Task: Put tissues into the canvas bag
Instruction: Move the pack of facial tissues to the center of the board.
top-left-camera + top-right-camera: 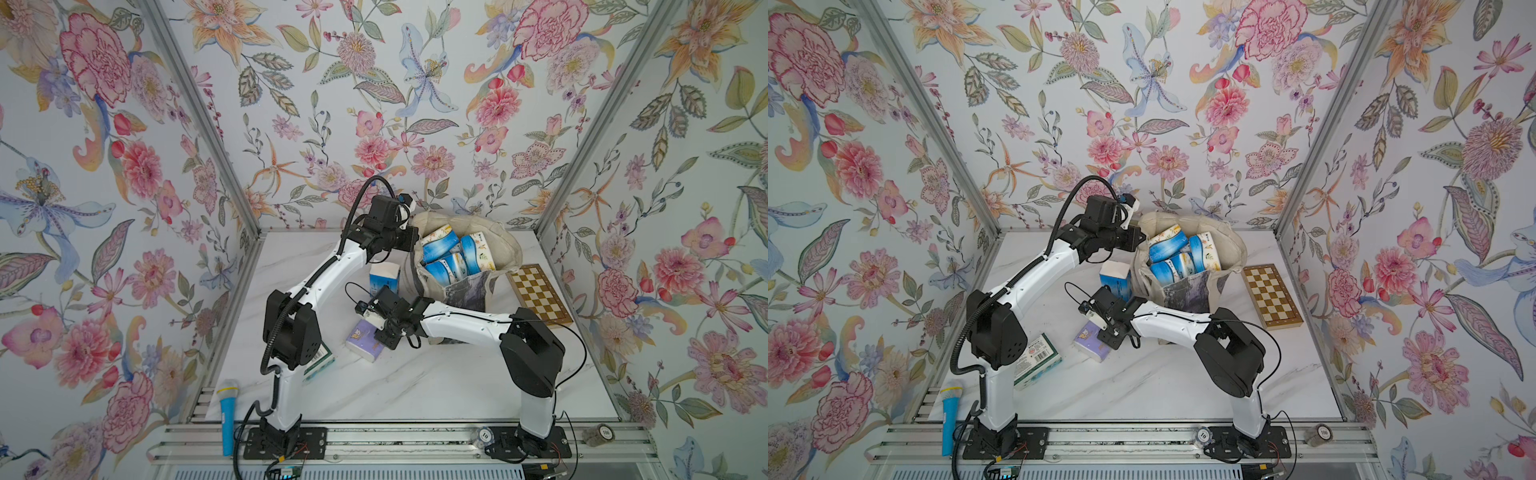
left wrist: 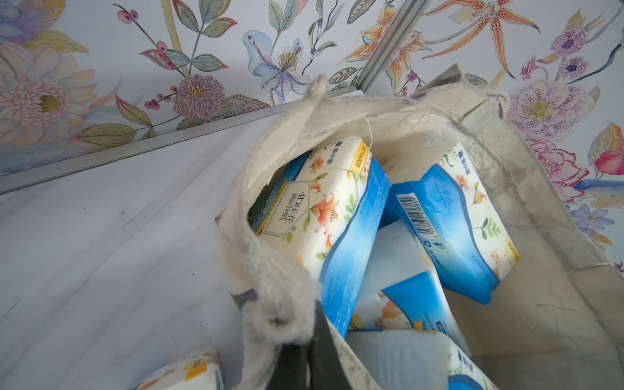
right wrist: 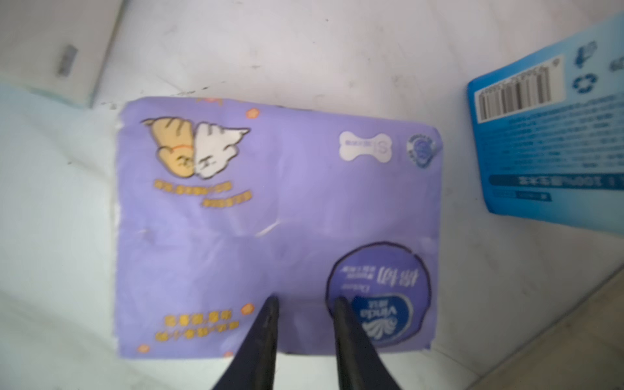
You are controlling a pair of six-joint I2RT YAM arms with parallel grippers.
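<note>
The cream canvas bag (image 1: pixel 500 239) (image 1: pixel 1233 249) stands open at the back of the table, with several blue-and-white tissues (image 1: pixel 442 253) (image 2: pixel 337 209) packed inside. My left gripper (image 1: pixel 410 240) (image 2: pixel 314 305) is shut on the bag's left rim (image 2: pixel 270 270) and holds the mouth open. A lilac pack (image 1: pixel 360 344) (image 3: pixel 270 202) lies flat in front of the bag. My right gripper (image 1: pixel 385 336) (image 3: pixel 305 300) points down over that pack's near edge, jaws a narrow gap apart and nothing visibly pinched between them. Another blue pack (image 1: pixel 383 277) (image 3: pixel 547 135) stands beside the bag.
A green-white pack with a barcode (image 1: pixel 1038 357) lies under my left arm's elbow. A wooden chessboard (image 1: pixel 538 293) sits right of the bag. A blue toy microphone (image 1: pixel 227 411) lies at the front left, and two poker chips (image 1: pixel 484 435) rest on the front rail.
</note>
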